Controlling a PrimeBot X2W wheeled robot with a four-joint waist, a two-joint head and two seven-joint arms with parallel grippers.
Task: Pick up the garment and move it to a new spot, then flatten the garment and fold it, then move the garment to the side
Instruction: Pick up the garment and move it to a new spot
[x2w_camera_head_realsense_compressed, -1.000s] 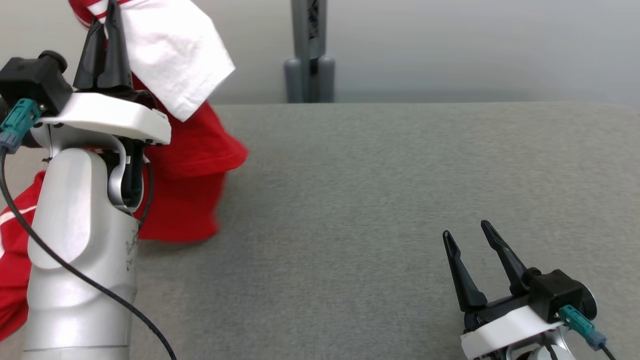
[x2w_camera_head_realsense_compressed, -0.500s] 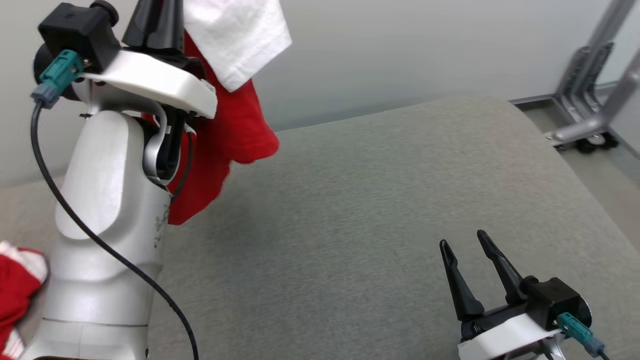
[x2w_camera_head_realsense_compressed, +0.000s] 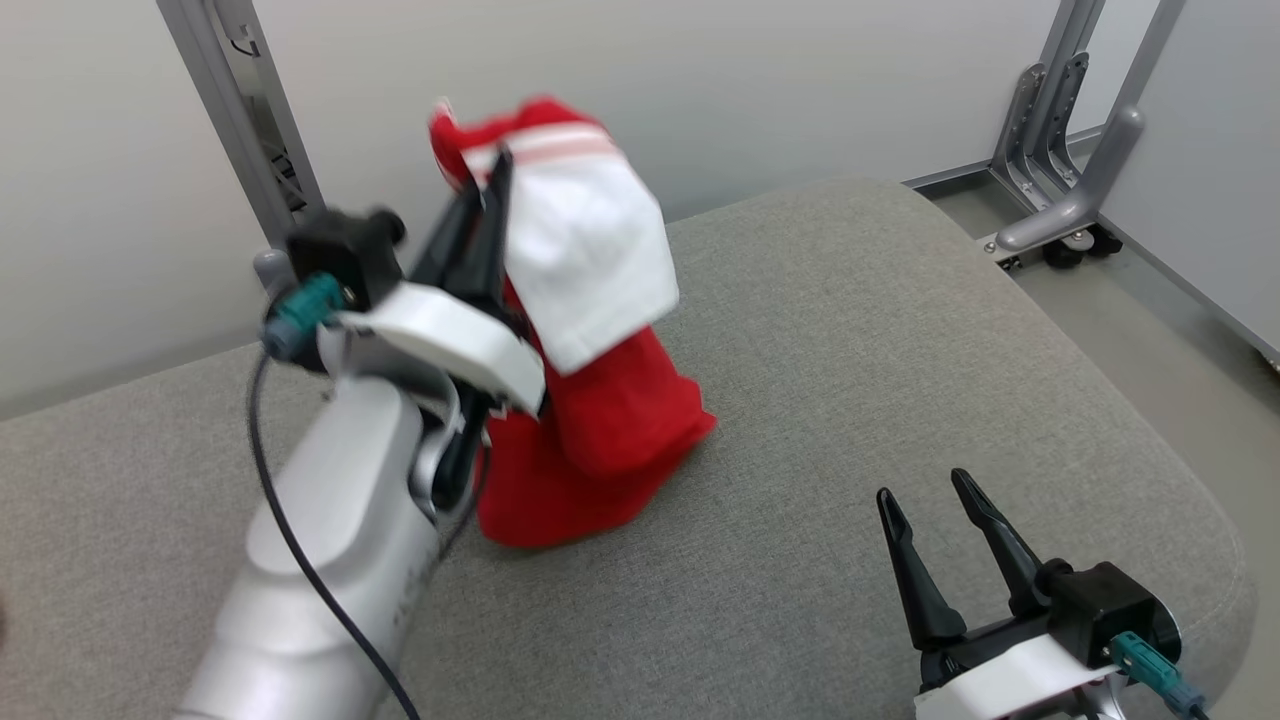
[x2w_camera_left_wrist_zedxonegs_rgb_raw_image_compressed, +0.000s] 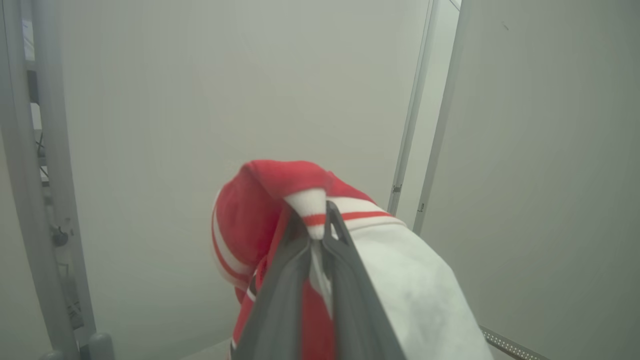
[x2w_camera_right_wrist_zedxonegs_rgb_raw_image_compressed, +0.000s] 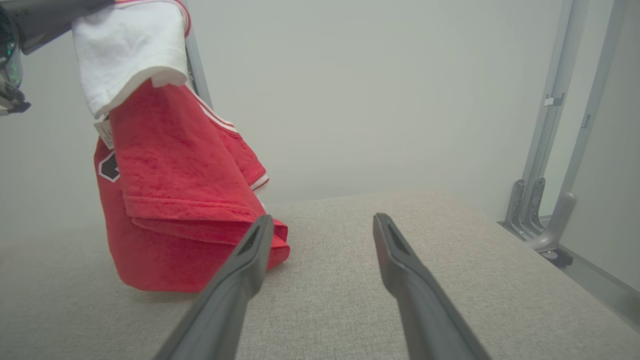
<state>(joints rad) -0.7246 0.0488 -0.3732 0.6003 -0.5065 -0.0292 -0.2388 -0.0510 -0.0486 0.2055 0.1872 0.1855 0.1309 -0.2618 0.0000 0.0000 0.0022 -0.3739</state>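
Swinging the red jersey over to a new spot. The head view has panned during the last second, so the background shift is camera motion, not objects moving.

The real change is that the jersey sat at the far left. It now hangs as 1 bunch over the middle of the grey padded surface, and its lower fold looks to be touching down.

The left gripper is still clamped on the striped collar edge, held high, with the white sleeve draped off it. The right gripper hasn't moved relative to the view; it sits low right with fingers spread, holding nothing, well apart from the cloth.

My read is that step 1 is nearly done. Next comes release and spreading flat, which probably needs both grippers.
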